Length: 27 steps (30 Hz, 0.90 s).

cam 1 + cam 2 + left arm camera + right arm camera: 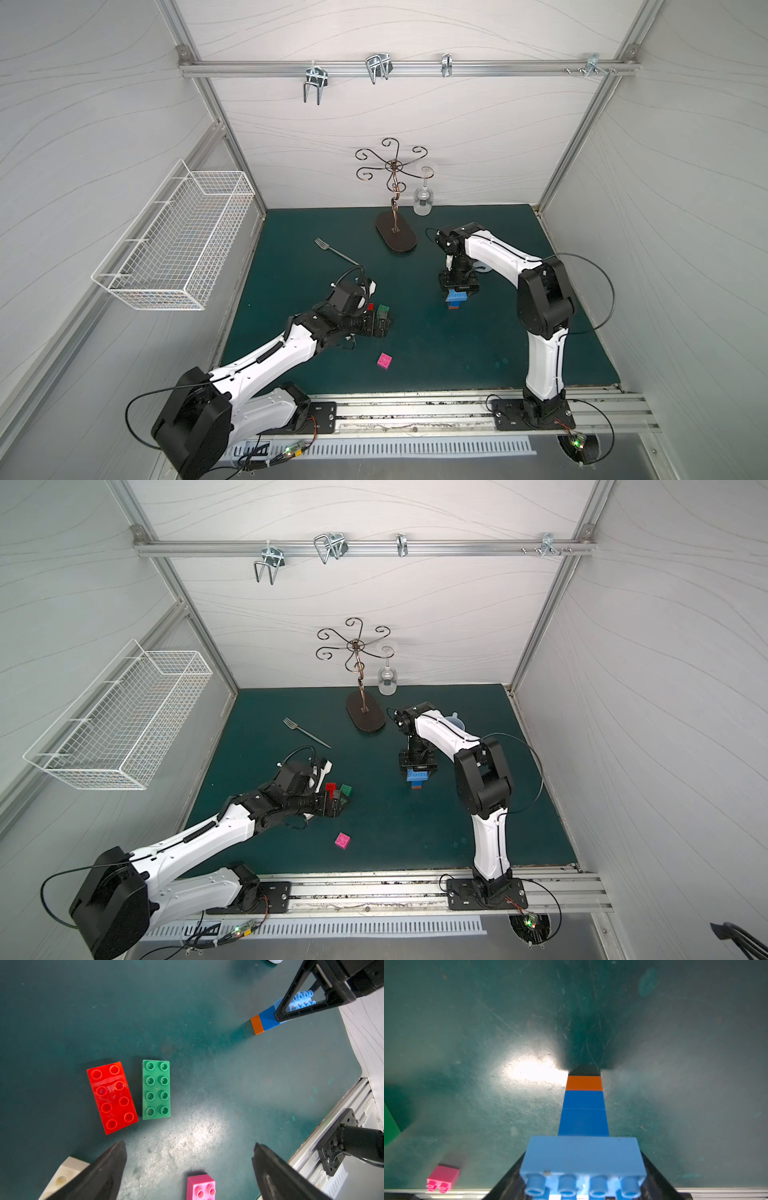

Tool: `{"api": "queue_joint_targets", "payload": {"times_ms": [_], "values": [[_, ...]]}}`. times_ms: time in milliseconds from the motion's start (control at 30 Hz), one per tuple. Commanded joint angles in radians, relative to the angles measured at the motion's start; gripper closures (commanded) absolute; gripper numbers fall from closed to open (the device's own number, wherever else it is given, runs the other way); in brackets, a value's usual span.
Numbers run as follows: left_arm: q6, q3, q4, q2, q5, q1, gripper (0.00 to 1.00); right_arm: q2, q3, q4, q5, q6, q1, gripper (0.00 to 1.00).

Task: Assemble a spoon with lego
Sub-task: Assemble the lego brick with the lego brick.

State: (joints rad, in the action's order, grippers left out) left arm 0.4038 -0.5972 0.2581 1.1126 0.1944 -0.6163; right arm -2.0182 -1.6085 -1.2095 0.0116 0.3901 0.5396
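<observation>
Light blue brick (583, 1153) capping the spoon (584, 1113) is filling the right wrist view since we're pinching it in the right gripper (583, 1178); left wrist: we're holding the left gripper (189, 1147) wide just beside red brick (112, 1097) and green brick (156, 1089), likely next picks; both top views: spoon pointing stem-down at the mat (498, 353).

left arm stretched low | left hand (189, 1144) spread wide | right hand (457, 295) pointing down, clamping spoon (583, 1118)
</observation>
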Motion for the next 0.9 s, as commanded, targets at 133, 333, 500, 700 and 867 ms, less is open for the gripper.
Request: {"api": "queue_joint_targets", "payload": {"times_ms": [133,333,500,700,867], "values": [[0.001,-0.004,-0.011,-0.010,-0.010,-0.004,0.00,-0.075,0.092,0.070,-0.045,-0.001,-0.019,0.34],[0.000,-0.006,-0.001,-0.024,-0.015,-0.004,0.00,-0.047,0.076,0.069,-0.067,0.001,-0.023,0.28],[0.000,-0.009,0.008,-0.027,-0.018,-0.005,0.00,-0.031,0.069,0.067,-0.068,0.001,-0.024,0.23],[-0.009,-0.032,0.086,-0.020,-0.049,-0.017,0.00,-0.003,0.064,0.061,-0.064,0.000,-0.024,0.18],[-0.018,-0.066,0.223,-0.018,-0.137,-0.078,0.00,0.064,0.083,0.083,-0.069,-0.004,-0.025,0.14]]}}
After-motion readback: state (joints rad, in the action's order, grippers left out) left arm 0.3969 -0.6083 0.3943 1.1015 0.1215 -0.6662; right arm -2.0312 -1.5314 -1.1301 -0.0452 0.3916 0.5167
